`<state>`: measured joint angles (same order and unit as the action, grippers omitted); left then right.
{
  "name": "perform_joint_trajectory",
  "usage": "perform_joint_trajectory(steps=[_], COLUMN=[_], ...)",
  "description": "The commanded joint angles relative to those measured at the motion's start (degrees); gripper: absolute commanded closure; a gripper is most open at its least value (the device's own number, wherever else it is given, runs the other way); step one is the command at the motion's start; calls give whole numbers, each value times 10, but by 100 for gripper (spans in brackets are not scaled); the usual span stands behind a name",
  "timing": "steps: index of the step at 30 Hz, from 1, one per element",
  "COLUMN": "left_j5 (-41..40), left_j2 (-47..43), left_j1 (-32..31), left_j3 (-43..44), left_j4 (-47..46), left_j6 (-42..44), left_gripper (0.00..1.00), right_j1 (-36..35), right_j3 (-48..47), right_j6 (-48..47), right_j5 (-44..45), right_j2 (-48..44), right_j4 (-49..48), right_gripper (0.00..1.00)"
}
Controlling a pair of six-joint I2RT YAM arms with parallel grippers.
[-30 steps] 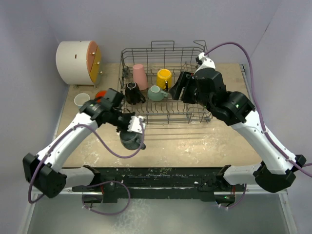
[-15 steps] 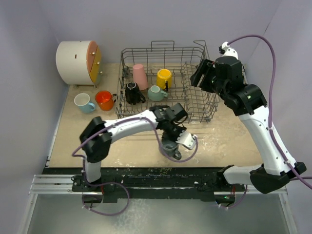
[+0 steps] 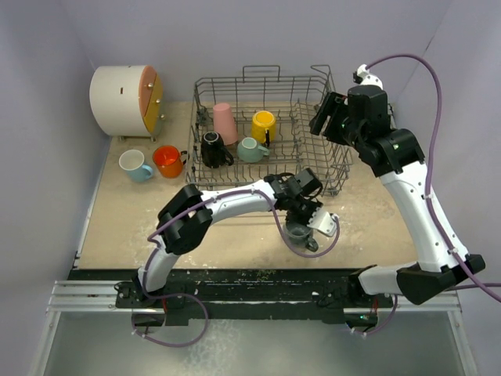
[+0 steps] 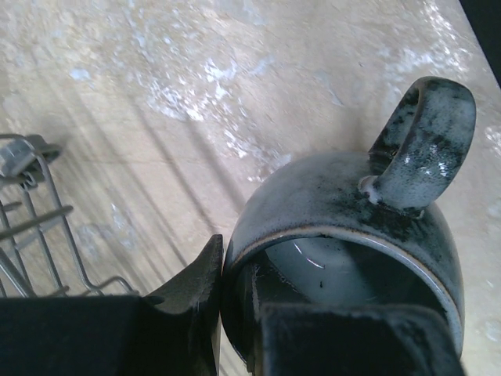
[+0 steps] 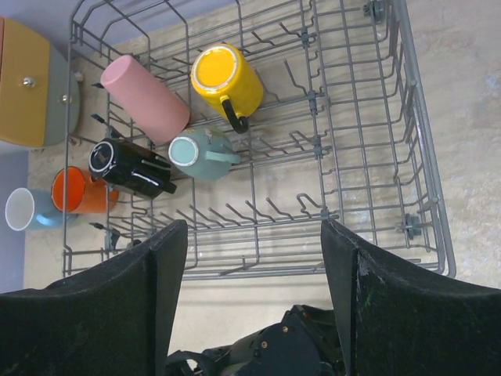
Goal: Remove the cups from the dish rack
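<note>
Desk [image 3: 391,227]: pale, mottled, bears everything. Rack [image 3: 309,149]: at rear, right half bare. Right claw [image 5: 252,227]: fingers spread, empty, poised over rack, likely for next pick. Left claw [image 4: 250,305]: clamped on grey mug [image 4: 337,196] rim, one finger inside, low over near desk for set-down; mouth up, axis roughly vertical, handle toward near edge. Pink cup [image 5: 145,98], yellow cup [image 5: 227,78], black cup [image 5: 129,168], teal cup [image 5: 200,154]: tipped on tines.
</note>
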<state>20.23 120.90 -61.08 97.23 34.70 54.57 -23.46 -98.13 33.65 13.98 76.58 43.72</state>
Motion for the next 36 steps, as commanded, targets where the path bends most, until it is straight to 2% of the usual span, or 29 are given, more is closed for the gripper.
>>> perform_joint_trajectory(steps=[1, 8, 9, 11, 12, 13, 19, 26, 30, 33, 36], left_j5=[38, 42, 40, 41, 41, 41, 19, 22, 57, 95, 126], left_j2=[9, 41, 44, 39, 30, 19, -64, -163, -224, -271, -325], left_j1=[-4, -12, -13, -13, -13, -14, -13, 32, 102, 194, 286], left_j3=[56, 88, 90, 91, 86, 75, 21, 34, 62, 57, 12], left_j4=[-54, -46, -42, -29, -29, -36, -54, 61, 171, 241, 263], left_j6=[-8, -1, 2, 5, 4, 3, 2, -10, -24, -26, -19], left_gripper=[100, 98, 83, 40, 23, 14, 0, 0, 0, 1, 1], right_j1=[7, 10, 10, 10, 10, 10, 10, 10, 10, 10, 10], right_j3=[0, 2, 1, -2, -3, -6, -37, -47, -72, -101, -127], right_j6=[-15, -19, -23, -30, -34, -38, -61, -92, -126, -166, -203], right_j5=[-10, -26, -29, -34, -35, -36, -38, -64, -99, -137, -158], right_j2=[-1, 12, 16, 24, 29, 35, 79, 125, 181, 233, 289], right_j4=[-25, -39, -39, -40, -41, -42, -40, -71, -71, -67, -61], right_gripper=[29, 29, 28, 28, 28, 27, 25, 26, 25, 25, 26])
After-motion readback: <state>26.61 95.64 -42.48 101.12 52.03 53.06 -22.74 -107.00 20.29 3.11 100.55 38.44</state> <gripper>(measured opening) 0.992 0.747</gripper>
